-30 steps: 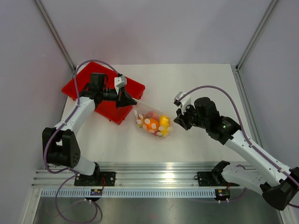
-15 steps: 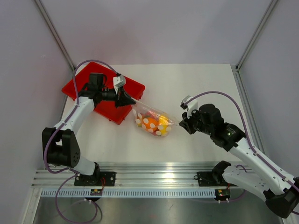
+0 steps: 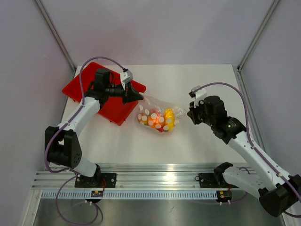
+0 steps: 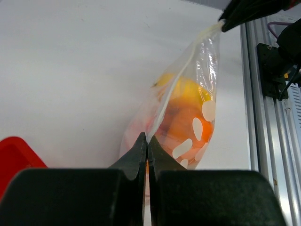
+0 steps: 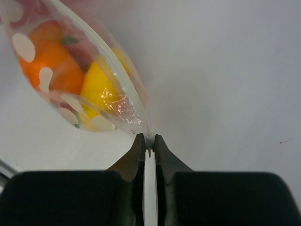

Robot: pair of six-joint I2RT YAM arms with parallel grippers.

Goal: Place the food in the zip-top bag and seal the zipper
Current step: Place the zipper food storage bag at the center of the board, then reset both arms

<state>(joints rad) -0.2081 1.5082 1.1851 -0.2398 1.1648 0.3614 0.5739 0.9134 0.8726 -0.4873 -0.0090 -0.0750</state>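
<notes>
The zip-top bag [image 3: 157,117] is stretched between the two grippers, over the white table [image 3: 197,80], a little to the right of the red tray [image 3: 87,89]. The food is all inside it. In the top view I can make out an orange ball [image 3: 153,122] and a yellow piece [image 3: 168,115] behind the clear plastic with its white spots. The other pieces are pressed together and I cannot tell them apart.

The left gripper [image 3: 140,97] reaches from over the right corner of the tray, and its two fingers are pressed together on the left end of the bag's mouth edge. In the left wrist view the fingertips [image 4: 147,141] meet with only the thin plastic between them, and the bag [image 4: 188,113] runs away from them toward the right gripper [image 4: 254,9], which holds the far corner.

The right gripper [image 3: 190,113] pinches the right end of the same edge. In its wrist view the fingers are nearly closed [image 5: 149,141], with the tip of the bag [image 5: 80,70] caught in the narrow slit between them.

The zipper [image 5: 117,63] shows as a pale, taut strip that goes from one pinch to the other along the top of the bag. The fruits hang below this strip. From these views I cannot tell if the strip is fully pressed shut along its length, or if the bottom of the bag touches the table.
</notes>
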